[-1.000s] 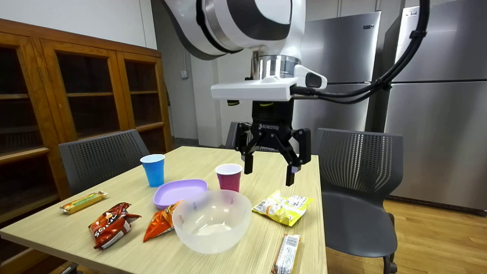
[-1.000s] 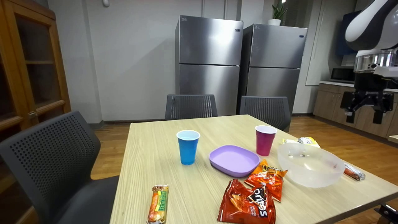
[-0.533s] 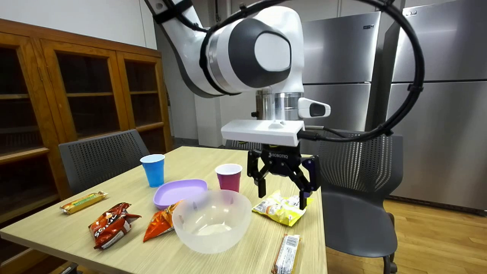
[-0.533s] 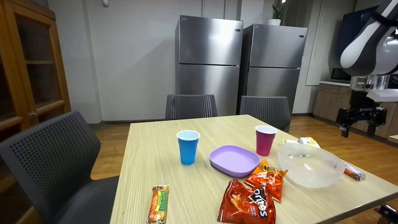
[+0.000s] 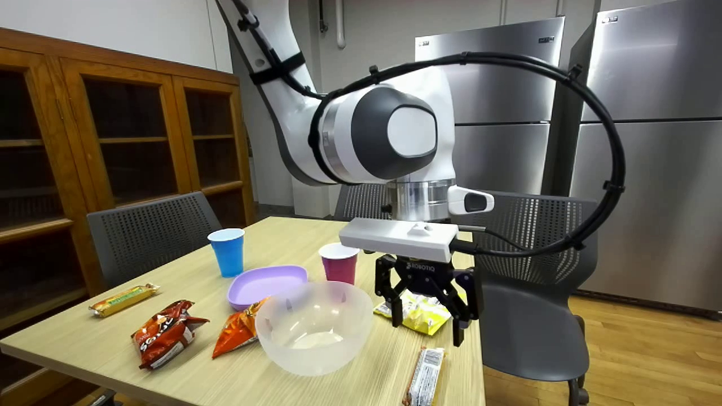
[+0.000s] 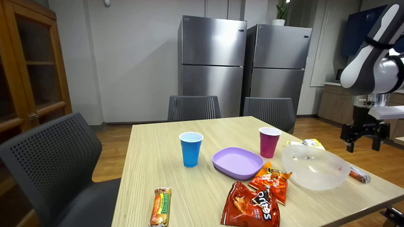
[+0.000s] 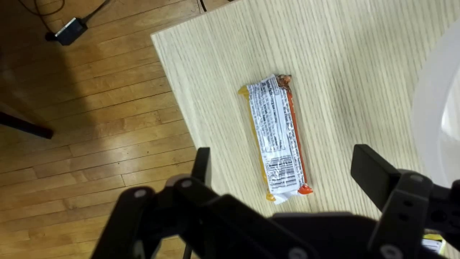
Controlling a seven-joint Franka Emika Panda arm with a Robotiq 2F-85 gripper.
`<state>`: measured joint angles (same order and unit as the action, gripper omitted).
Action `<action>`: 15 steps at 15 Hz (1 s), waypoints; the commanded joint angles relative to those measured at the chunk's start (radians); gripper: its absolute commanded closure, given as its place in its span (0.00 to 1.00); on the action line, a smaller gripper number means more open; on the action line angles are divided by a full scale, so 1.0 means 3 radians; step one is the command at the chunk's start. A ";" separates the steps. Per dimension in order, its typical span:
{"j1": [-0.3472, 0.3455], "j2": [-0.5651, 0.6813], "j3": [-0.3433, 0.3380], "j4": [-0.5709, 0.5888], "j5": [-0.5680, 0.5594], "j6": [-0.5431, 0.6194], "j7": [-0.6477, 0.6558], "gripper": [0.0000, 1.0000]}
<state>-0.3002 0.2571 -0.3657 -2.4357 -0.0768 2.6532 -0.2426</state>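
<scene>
- Right of centre in an exterior view: gripper (image 5: 427, 332), lower than a second ago; I have brought it down toward the table (image 5: 378, 369), so it stands nearer the wrapped bar (image 7: 277, 138), with no contact that I can see.
- On the table: no shift that I can make out over that second.
- Fingers (image 7: 373, 173): spread wide, holding nothing; one left, one right of centre in the wrist view.
- Wrapped bar, position: middle of the wrist view, flat on the table, framed between the fingers.
- Wrapped bar, appearance: long, slim; white label in small print, barcode near its lower end; amber edge at left, orange-red at right.
- Neighbours: frosted bowl (image 7: 427, 108) at the wrist view's right edge; yellow packet (image 5: 427, 320) behind the gripper in an exterior view.
</scene>
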 commanded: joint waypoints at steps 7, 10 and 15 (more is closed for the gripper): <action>-0.0075 0.0426 0.0085 0.0256 -0.0053 0.0083 0.0076 0.00; -0.0099 0.0534 0.0124 0.0287 -0.0044 0.0102 0.0016 0.00; -0.0174 0.0648 0.0215 0.0295 -0.0034 0.0108 -0.0108 0.00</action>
<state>-0.3119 0.4292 -0.3348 -2.3653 -0.0770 2.6747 -0.2477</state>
